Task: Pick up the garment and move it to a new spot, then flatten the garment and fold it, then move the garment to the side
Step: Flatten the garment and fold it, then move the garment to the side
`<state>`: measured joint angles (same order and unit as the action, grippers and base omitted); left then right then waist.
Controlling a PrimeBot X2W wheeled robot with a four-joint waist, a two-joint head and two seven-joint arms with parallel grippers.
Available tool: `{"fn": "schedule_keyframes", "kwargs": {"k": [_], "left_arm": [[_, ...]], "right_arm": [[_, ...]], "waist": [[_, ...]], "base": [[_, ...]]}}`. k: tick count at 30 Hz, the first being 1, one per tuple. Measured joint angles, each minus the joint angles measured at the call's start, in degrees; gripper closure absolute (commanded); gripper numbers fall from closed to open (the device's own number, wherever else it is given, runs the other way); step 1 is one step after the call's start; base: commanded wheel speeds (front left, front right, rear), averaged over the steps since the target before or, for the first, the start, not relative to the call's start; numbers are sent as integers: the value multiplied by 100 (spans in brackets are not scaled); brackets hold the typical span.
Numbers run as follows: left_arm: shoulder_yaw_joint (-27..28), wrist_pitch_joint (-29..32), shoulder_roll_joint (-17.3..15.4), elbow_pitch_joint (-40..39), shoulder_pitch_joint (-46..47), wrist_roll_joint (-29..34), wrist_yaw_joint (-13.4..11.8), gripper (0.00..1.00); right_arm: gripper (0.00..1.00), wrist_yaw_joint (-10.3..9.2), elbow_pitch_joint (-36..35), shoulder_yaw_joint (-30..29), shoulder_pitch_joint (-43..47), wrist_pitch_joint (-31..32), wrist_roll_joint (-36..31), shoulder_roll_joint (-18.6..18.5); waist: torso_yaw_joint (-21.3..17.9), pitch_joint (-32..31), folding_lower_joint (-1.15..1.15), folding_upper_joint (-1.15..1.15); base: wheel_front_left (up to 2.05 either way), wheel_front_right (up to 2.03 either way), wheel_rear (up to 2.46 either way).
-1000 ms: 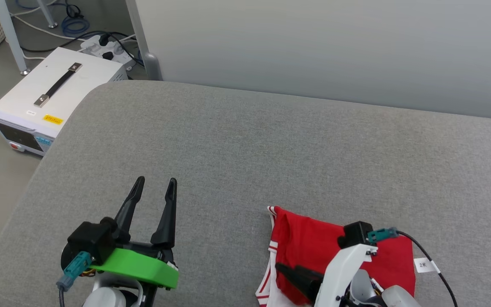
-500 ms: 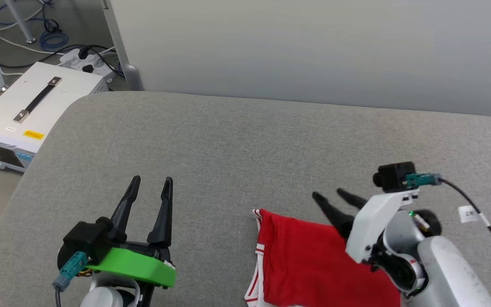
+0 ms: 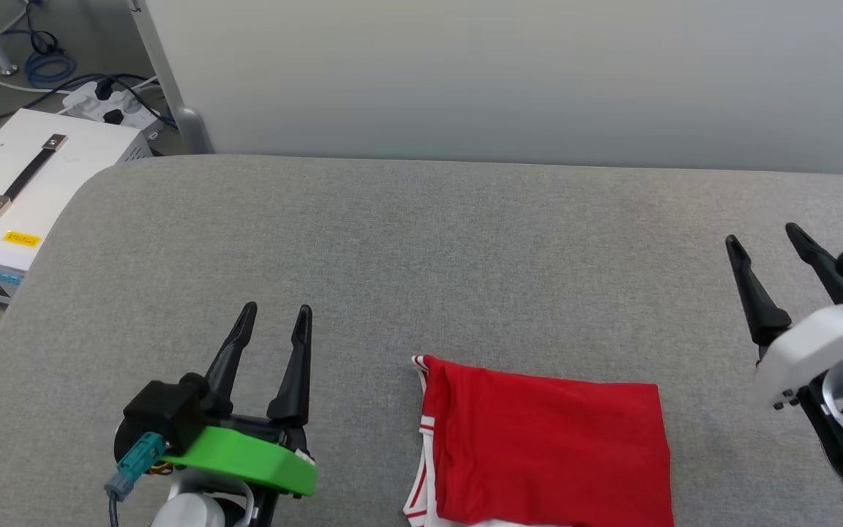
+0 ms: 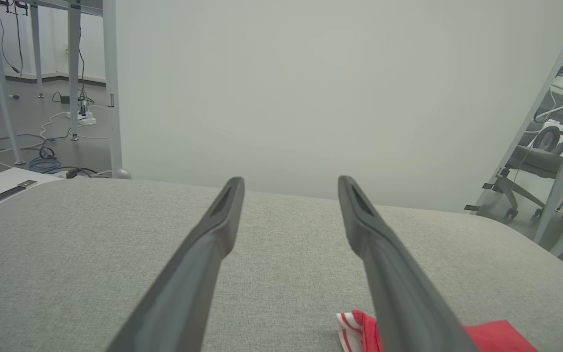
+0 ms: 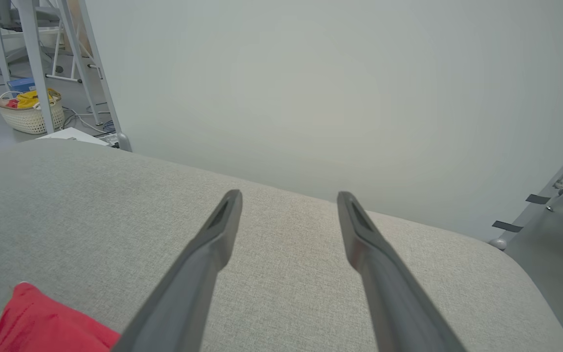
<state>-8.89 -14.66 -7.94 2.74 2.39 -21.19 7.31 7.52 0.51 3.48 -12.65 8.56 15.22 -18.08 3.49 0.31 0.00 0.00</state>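
Head view: the folded red T-shirt [image 3: 546, 446] lies flat on the grey fabric-covered tabletop [image 3: 421, 249] at its near edge, right of centre, with white-and-red striped trim along its left side. The left tool [image 3: 277, 311] hovers to the shirt's left, fingers spread and holding nothing. The right tool [image 3: 761, 236] stands well to the shirt's right, also spread wide and empty. Neither touches the fabric.

Left wrist view: a corner of the T-shirt, striped trim included, shows beside the right-hand finger [image 4: 389, 274]. An office chair [image 4: 530, 161] stands beyond the tabletop.

Right wrist view: a red corner of the T-shirt sits at lower left. A wicker basket [image 5: 30, 115] rests on the floor.

The head view adds a white case with a black handle [image 3: 19, 176].
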Motion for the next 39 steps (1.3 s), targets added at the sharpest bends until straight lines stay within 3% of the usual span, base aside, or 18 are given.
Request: {"fn": "schedule_keyframes", "kwargs": {"k": [11, 18, 26, 30, 39], "left_arm": [[-137, 0, 3, 14, -20, 0, 0, 0], [-183, 0, 3, 19, -170, 0, 0, 0], [-164, 0, 5, -4, -177, 0, 0, 0], [-170, 0, 7, -16, -175, 0, 0, 0], [-194, 0, 1, -18, -140, 0, 0, 0]], "right_arm": [[0, 0, -944, -968, 1317, -998, -245, 510], [0, 0, -1016, -983, 1687, -1194, -348, 838], [0, 0, -1022, -967, 1721, -1154, -349, 886], [0, 0, -998, -944, 1733, -782, -281, 921], [0, 0, -736, -344, 1853, 1262, 33, 730]], "waist": [[-62, 18, 0, 0], [-107, -65, 0, 0], [-82, -15, 0, 0], [-55, 44, 0, 0], [29, 302, 0, 0]], "base": [[0, 0, 0], [0, 0, 0], [0, 0, 0], [0, 0, 0], [0, 0, 0]]}}
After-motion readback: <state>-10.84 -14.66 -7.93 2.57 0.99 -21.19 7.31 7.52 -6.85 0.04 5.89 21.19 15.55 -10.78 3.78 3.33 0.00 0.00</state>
